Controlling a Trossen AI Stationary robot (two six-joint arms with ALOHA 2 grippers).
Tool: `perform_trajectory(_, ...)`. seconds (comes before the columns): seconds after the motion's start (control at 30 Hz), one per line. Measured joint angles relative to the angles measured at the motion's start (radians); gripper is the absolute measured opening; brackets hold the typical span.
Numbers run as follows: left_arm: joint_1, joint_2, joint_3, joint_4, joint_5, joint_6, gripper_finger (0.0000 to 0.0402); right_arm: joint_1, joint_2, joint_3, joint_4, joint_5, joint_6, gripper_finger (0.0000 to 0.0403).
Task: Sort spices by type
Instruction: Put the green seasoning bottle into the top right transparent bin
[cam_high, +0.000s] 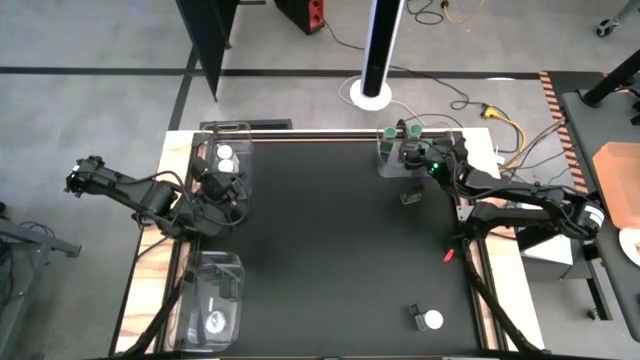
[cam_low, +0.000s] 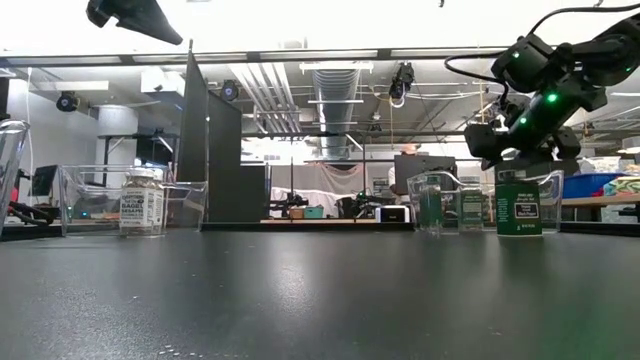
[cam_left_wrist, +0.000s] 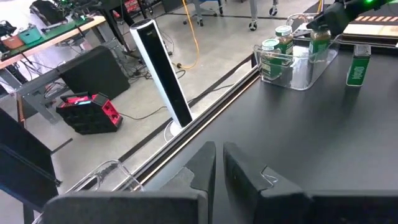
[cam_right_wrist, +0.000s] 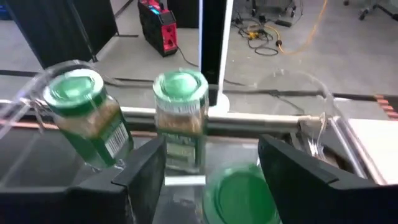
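Note:
At the far right stands a clear tray (cam_high: 392, 165) with green-lidded spice jars (cam_right_wrist: 180, 112) upright in it. My right gripper (cam_right_wrist: 211, 177) is open over this tray, its fingers on either side of one green-lidded jar (cam_right_wrist: 242, 193). Another green jar (cam_high: 410, 195) stands on the black mat just in front of the tray. White-lidded jars (cam_high: 225, 158) stand in a clear tray at the far left. My left gripper (cam_high: 238, 190) is shut beside that tray and holds nothing. One white-lidded jar (cam_high: 428, 320) stands upright near the front right. My right gripper comes slanting down from the table's right side, with its fingers either side of the lid (cam_right_wrist: 239, 186) of the green jar, which stands upright in the tray. A gap shows at one finger (cam_right_wrist: 146, 177). Whether the other finger touches the lid, I cannot tell.
A second clear tray (cam_high: 210, 300) sits at the near left with a small item in it. A small red object (cam_high: 449, 255) lies at the mat's right edge. A white post base (cam_high: 372, 95) stands beyond the far edge. The mat's middle is bare.

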Motion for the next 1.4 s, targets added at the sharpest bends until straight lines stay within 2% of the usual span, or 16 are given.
perform_trajectory(0.23, 0.0, 0.0, 0.0, 0.001, 0.024, 0.0, 0.0016, 0.003, -0.046, 0.081, -0.018, -0.012, -0.097, 0.0222)
perform_trajectory(0.37, 0.0, 0.003, 0.0, 0.003, 0.054, -0.001, 0.0016, 0.003, -0.068, 0.195, -0.185, -0.097, -0.072, 0.0194)
perform_trajectory(0.5, 0.0, 0.006, 0.0, 0.003, 0.054, 0.0, 0.0016, -0.011, -0.02, 0.358, -0.556, -0.214, 0.067, 0.0114)
perform_trajectory(0.6, 0.0, 0.006, 0.0, 0.004, 0.05, 0.0, 0.0016, -0.009, 0.038, 0.448, -0.691, -0.276, 0.067, 0.0035)
perform_trajectory(0.63, 0.0, 0.006, 0.0, 0.004, 0.05, 0.001, 0.0016, -0.008, 0.057, 0.471, -0.715, -0.304, 0.064, 0.0023)
perform_trajectory(0.73, 0.0, 0.007, 0.0, 0.003, 0.049, 0.01, 0.0016, -0.011, 0.124, 0.541, -0.825, -0.331, 0.077, 0.0013)
perform_trajectory(0.93, 0.0, 0.013, 0.0, 0.003, 0.048, 0.023, 0.0016, -0.011, 0.244, 0.651, -1.085, -0.21, 0.147, 0.0009)
perform_trajectory(1.4, 0.0, 0.016, 0.0, 0.003, 0.048, 0.023, 0.0016, -0.042, 0.394, 0.638, -1.034, -0.182, 0.121, 0.0009)
